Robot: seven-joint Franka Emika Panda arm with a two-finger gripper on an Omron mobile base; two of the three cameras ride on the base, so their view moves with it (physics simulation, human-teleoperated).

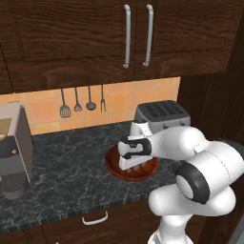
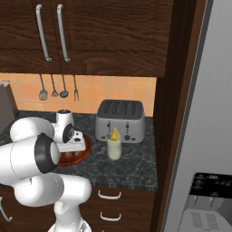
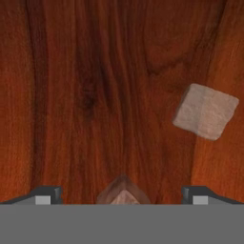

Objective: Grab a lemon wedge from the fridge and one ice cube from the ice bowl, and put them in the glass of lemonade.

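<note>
Gripper point(image 1: 135, 166) is down inside the ice bowl point(image 1: 113, 164) on the dark tabletop point(image 1: 66, 167), jaws wide open, holding nothing. Hand view: one ice cube point(image 3: 205, 111) lies off to one side on the bowl floor, another point(image 3: 123, 194) sits between the fingertips point(image 3: 46, 196). Lemonade glass point(image 2: 114, 148) stands in front of the toaster point(image 2: 120, 120), lemon wedge point(image 2: 115, 134) on top. Fridge point(image 2: 204, 149) at right.

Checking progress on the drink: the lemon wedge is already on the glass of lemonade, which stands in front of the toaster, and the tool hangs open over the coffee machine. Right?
Nearly. The open tool hangs over the ice bowl, not the coffee machine, as the left base view shows. The rest holds: in the right base view the lemon wedge sits on the glass of lemonade in front of the toaster.
</note>
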